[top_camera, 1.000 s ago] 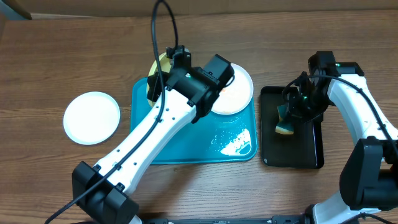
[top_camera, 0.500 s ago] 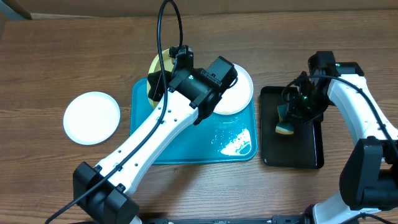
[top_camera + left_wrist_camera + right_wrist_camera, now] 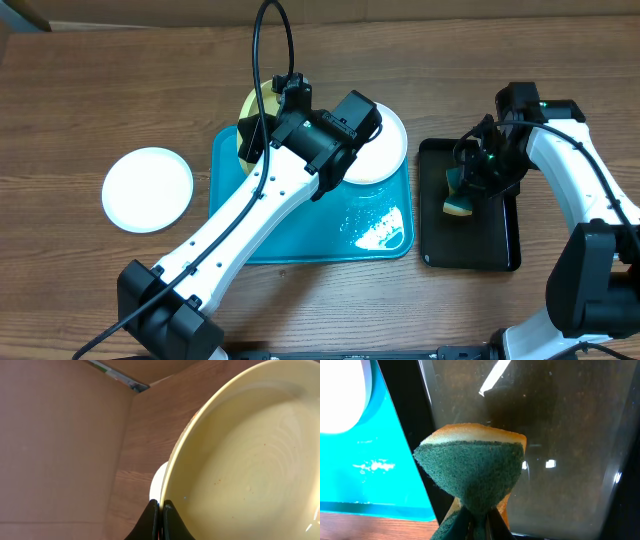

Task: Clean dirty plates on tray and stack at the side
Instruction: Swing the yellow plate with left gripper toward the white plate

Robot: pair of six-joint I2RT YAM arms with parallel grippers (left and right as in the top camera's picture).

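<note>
Pinching smooth round plate [image 3: 240, 460], coarse folded sponge [image 3: 470, 470]

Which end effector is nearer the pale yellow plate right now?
Left. The left end effector is shut on the rim of the yellow plate. The right end effector is well off to the side, over the black tray, shut on a sponge.

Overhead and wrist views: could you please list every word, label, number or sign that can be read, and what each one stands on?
No text can be read in any view.
Coloured strip on the edge of the brown board, left wrist view: possibly print, too blurred to read.
Tray, yellow plate and sponge: no lettering seen.
</note>
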